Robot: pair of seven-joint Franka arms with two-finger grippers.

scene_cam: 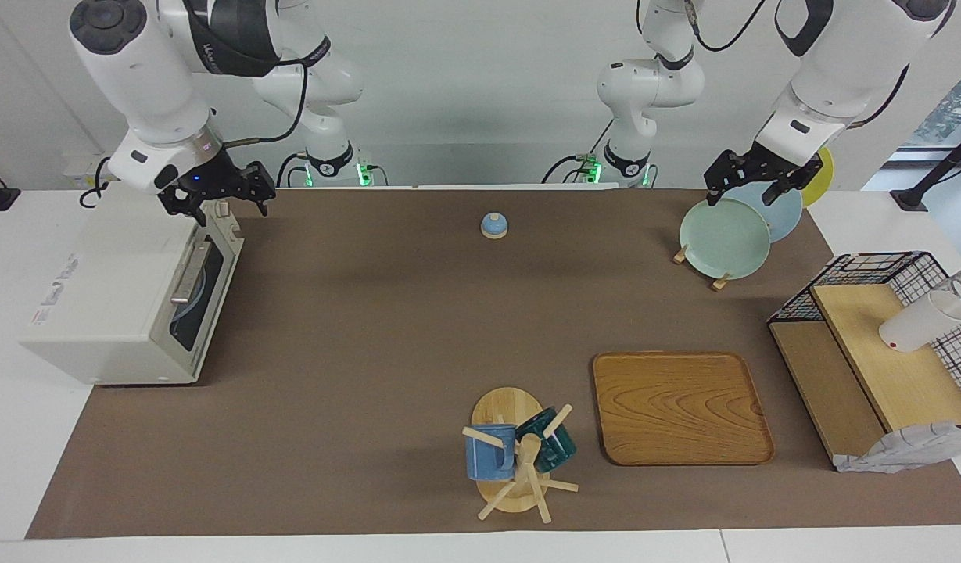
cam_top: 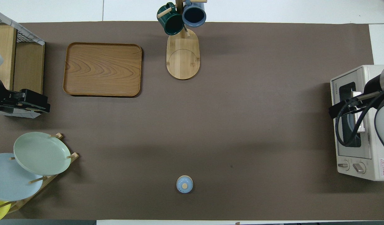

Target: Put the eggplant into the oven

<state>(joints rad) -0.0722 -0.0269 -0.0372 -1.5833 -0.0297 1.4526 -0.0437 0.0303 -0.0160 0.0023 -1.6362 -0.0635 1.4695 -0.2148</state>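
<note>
The cream-white oven (scene_cam: 112, 297) stands at the right arm's end of the table, also in the overhead view (cam_top: 356, 156). Its dark glass door (scene_cam: 197, 301) is up and shut. The eggplant shows in neither view. My right gripper (scene_cam: 224, 205) hangs open and empty in front of the middle of the oven's door, near its top; from overhead it (cam_top: 351, 107) covers part of the door. My left gripper (scene_cam: 750, 188) hangs open and empty between the plate rack and the wire basket at the left arm's end.
A rack of plates (scene_cam: 726, 238) stands near the left arm. A small blue domed knob (scene_cam: 493, 225) sits mid-table near the robots. A wooden tray (scene_cam: 679, 407) and a mug tree (scene_cam: 519, 453) lie farther out. A black wire basket (scene_cam: 879, 344) with boards holds a white cup (scene_cam: 918, 322).
</note>
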